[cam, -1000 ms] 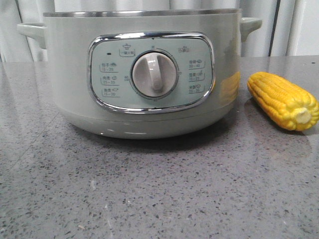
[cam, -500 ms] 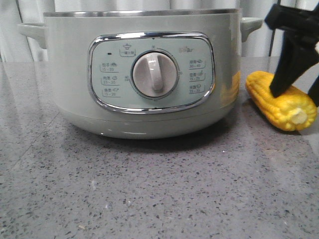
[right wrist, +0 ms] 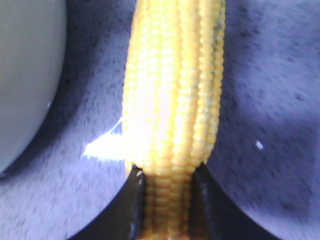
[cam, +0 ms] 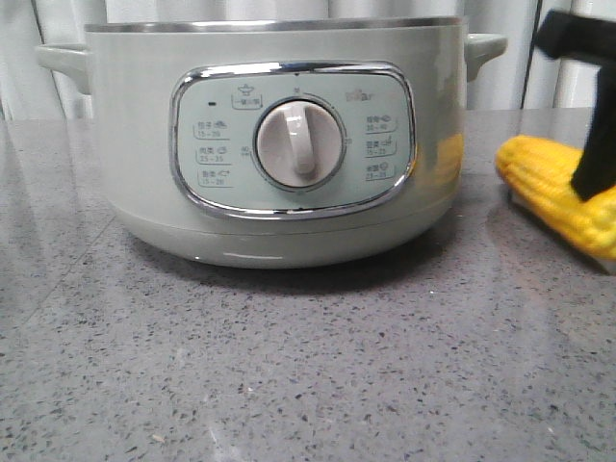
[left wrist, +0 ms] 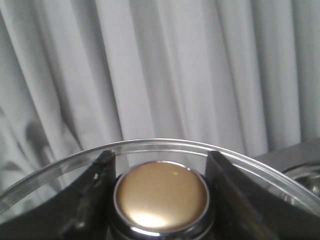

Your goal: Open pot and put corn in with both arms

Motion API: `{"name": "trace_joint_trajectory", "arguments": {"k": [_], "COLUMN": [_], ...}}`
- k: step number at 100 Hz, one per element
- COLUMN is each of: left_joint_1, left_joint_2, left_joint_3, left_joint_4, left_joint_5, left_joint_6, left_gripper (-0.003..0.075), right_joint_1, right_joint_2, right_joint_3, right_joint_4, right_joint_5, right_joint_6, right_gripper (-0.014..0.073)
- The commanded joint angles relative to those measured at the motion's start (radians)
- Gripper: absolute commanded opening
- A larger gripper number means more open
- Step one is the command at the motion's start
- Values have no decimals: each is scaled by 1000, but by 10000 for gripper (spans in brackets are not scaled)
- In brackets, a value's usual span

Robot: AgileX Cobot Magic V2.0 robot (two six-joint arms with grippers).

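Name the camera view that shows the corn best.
The right wrist view: the corn fills it, kernels clear, between the right gripper fingers. The front view cuts it off at the edge; the left wrist view shows none.

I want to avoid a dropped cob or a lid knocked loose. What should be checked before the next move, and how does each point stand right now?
1. Right gripper fingers on both sides of the corn: ok.
2. Grip near the cob's middle: not ok, it sits toward one end.
3. Corn lifted off the countertop: cannot tell.
4. Left gripper fingers flank the gold lid knob: ok.
5. Glass lid raised off the pot: cannot tell.
6. Pot upright beside the corn: ok.
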Motion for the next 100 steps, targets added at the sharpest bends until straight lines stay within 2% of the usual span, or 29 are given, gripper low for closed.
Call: {"name": "trace_joint_trajectory", "arguments": {"k": [1,20,30,43,69,100], "left_joint_1": [62,166,174,151,55,-27], "left_joint_2": [-25,-32,-32,-21,133,392], "left_joint_3": [30,201,286,369,429,429], "left_joint_4": [-3,-100,-144,-144,-144,-144], "left_joint_5": [-142,-252,-333,-344,-523,-782], "left_joint_6": [3,3,3,-13,-15,-17], "left_gripper": [-20,-20,-21,-21,-20,-20], "right_joint_1": [-8,-8,-8,-4,12,221], "right_joint_2": [-96,-278,-343,-379,-304,-105], "right_joint_3": [-26,-30,-58,-141,-362,-508], "right_joint_4": [-7,-67,-67,-65,57,59], "right_joint_5": [-5,-2,19,66,148,136], "right_joint_6": [-7,63,63,63,-12,-23], "right_gripper": [-64,-64,-64,-64,-64,-64]}}
